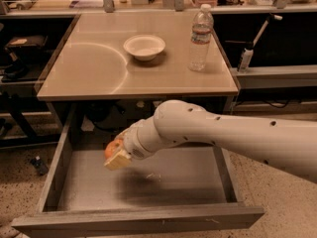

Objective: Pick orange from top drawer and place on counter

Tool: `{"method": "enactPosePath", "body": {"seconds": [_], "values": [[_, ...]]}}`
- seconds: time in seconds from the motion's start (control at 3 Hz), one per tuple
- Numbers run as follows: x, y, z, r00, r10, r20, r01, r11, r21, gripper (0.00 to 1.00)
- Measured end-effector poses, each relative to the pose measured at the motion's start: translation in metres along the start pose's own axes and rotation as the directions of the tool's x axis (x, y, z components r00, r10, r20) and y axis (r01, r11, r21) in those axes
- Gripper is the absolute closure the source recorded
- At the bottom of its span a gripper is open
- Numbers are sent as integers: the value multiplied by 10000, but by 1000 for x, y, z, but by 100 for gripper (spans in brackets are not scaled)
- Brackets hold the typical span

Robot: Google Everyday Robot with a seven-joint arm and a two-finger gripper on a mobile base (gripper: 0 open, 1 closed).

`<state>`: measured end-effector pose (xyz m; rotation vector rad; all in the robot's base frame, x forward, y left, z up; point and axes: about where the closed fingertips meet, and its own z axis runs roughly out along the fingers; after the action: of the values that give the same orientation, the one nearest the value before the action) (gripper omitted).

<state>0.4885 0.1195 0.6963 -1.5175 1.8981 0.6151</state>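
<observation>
My claw [117, 155], with its yellowish foam pads, is clamped on the small round bright-orange orange [112, 148], which I hold above the flat floor of the pulled-out wide grey wooden top drawer [163, 185], toward its left side. Above it, the glossy beige square counter [94, 71] carries a white bowl [144, 47] and a clear plastic water bottle [200, 38], which stand apart.

White arm [233, 138], seemingly yellow-padded gripper [117, 155] in drawer [163, 188]
</observation>
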Motion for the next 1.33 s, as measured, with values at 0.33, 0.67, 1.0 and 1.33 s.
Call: {"method": "enactPosePath", "body": {"seconds": [0.33,0.67,1.0,1.33], "values": [[-45,8,-18,9995,-277,-174,280,9995,140,100],[-92,3,-33,9966,-752,-333,762,9967,289,100],[-134,-13,-37,9925,-1125,-479,1140,9931,290,100],[-172,-38,-44,9881,-1404,-631,1431,9888,417,100]]}}
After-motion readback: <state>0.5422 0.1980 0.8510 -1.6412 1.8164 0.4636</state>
